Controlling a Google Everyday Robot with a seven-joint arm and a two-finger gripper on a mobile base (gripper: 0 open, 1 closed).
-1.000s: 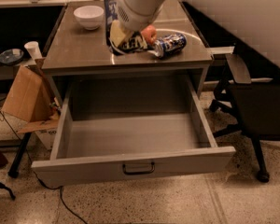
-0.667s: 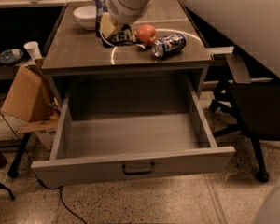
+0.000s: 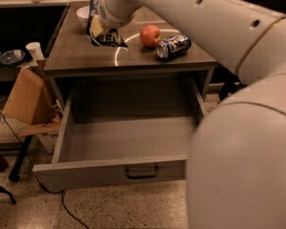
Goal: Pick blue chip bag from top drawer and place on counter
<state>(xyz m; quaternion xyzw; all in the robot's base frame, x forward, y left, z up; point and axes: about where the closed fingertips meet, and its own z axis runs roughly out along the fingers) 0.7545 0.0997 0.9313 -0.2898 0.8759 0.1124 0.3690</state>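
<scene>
Camera view: a robot's two-finger gripper meets a small crumpled dark-blue foil chip bag on a grey-brown wood-grain counter, upper left of the frame.
The gripper seems clamped on the bag's middle, though the thick white arm hides part of it. The bag sits at the thin white circle. A round red apple and a blue-and-silver soda can lie to its right. Below, the wide shallow grey top drawer stands pulled open.

Crumpled blue chip bag on counter beneath gripper; top drawer open.
</scene>
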